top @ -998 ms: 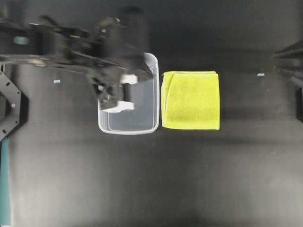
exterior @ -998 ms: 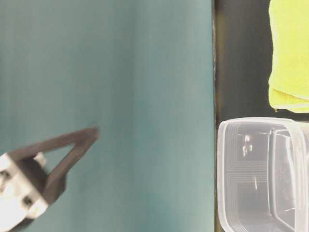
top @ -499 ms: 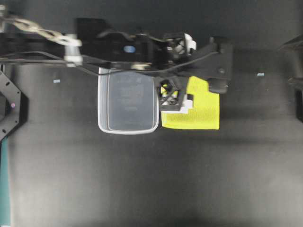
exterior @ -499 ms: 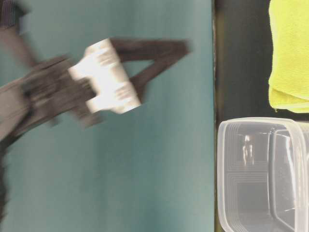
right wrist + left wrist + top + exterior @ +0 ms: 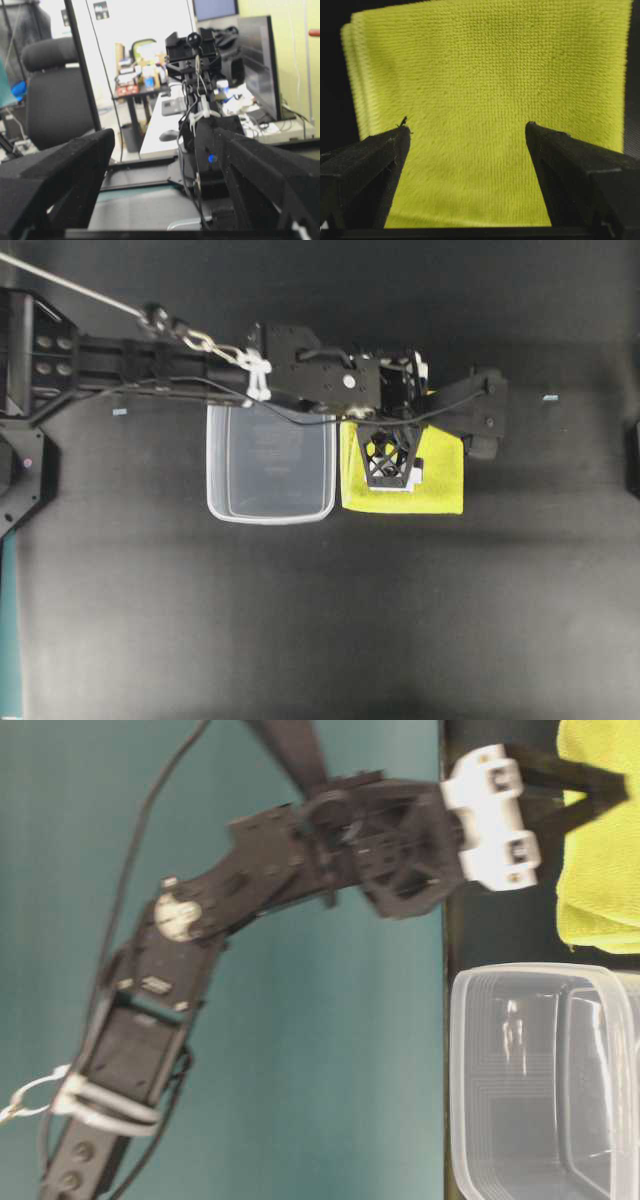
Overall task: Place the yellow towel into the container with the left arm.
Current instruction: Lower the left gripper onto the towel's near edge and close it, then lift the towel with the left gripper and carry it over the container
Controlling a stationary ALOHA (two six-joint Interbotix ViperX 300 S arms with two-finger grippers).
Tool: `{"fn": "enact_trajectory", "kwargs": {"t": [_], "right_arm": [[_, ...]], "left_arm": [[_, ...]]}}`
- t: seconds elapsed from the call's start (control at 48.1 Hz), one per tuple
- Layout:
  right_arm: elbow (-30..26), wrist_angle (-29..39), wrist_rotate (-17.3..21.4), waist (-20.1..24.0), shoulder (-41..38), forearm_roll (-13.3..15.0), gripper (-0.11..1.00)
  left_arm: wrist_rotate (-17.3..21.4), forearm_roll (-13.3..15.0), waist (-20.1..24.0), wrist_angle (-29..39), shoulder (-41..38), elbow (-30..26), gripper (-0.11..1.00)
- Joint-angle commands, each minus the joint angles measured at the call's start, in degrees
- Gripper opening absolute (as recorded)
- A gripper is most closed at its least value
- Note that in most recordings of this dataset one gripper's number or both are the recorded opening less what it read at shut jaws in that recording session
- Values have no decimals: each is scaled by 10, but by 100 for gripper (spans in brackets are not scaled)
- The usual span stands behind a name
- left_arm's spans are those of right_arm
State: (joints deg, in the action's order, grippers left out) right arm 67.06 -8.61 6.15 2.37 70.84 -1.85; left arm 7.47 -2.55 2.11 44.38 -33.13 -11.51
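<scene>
Your left gripper (image 5: pixel 465 137) hangs over the yellow towel (image 5: pixel 437 465), jaws spread wide and holding nothing. The towel lies flat near the middle of the table, just beside the container (image 5: pixel 270 512). Come straight down and pinch through all the layers, or you risk lifting only the top fold.

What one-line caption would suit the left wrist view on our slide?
Open left gripper poised over the folded yellow towel, fingers spread either side, before the grasp.

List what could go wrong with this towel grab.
1. The towel is folded in layers; the open left claw may pinch only the top one, so it unfolds when lifted.
2. The towel lies right against the tub, so dragging it could shove the tub.
</scene>
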Motion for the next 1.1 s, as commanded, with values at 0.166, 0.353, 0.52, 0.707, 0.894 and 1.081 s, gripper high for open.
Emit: {"fn": "enact_trajectory", "kwargs": {"t": [0.166,0.353,0.52,0.707,0.894,1.081], "right_arm": [[-9,1,4,2,-3,1,77],[-8,2,4,2,-3,1,77],[-7,-2,5,-2,-3,1,77],[-7,-2,5,-5,-2,1,77],[-5,-1,6,-5,-2,1,77],[-6,-3,5,-5,0,1,77]], "left_arm": [[4,-2,-15,-8,-25,0,90],[4,-2,-18,-8,-24,9,87],[-1,-2,-18,-8,-21,26,61],[3,-2,-18,-5,-18,20,11],[5,-2,-15,6,11,-11,7],[4,-2,-18,60,81,-49,7]]}}
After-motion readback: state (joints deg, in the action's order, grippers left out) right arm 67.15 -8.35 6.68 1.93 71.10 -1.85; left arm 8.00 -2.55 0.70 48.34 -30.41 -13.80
